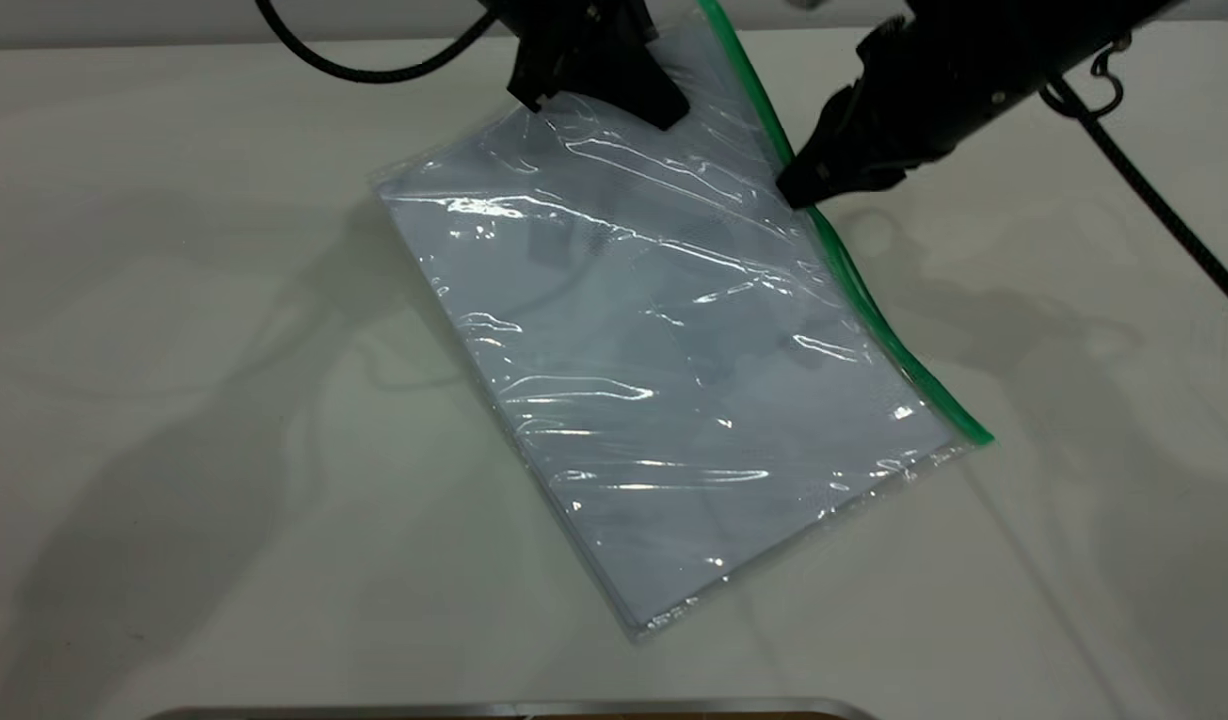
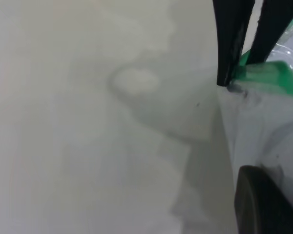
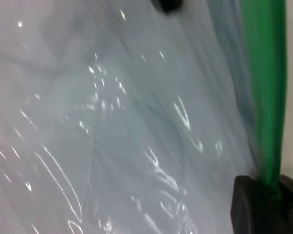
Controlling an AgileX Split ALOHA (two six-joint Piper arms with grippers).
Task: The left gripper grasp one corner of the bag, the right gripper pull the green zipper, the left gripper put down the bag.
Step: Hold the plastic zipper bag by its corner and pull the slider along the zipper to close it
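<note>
The bag (image 1: 664, 380), a clear pouch with white sheets inside, lies slanted on the table with its far end raised off the surface. My left gripper (image 1: 599, 85) is at that raised far end, shut on the bag's corner; one of its dark fingers (image 2: 263, 204) shows against the plastic (image 2: 263, 131). The green zipper (image 1: 874, 310) runs along the bag's right long edge. My right gripper (image 1: 796, 190) is shut on it about a third of the way along from the far end. Both its fingers (image 3: 251, 209) pinch the green strip (image 3: 266, 87), and they show in the left wrist view (image 2: 232, 44) on the zipper (image 2: 271, 78).
The white table (image 1: 174, 350) spreads open to the left and the front of the bag. A black cable (image 1: 374, 70) loops behind the left arm, and another (image 1: 1164, 210) trails from the right arm. A metal-edged object (image 1: 514, 710) sits at the front edge.
</note>
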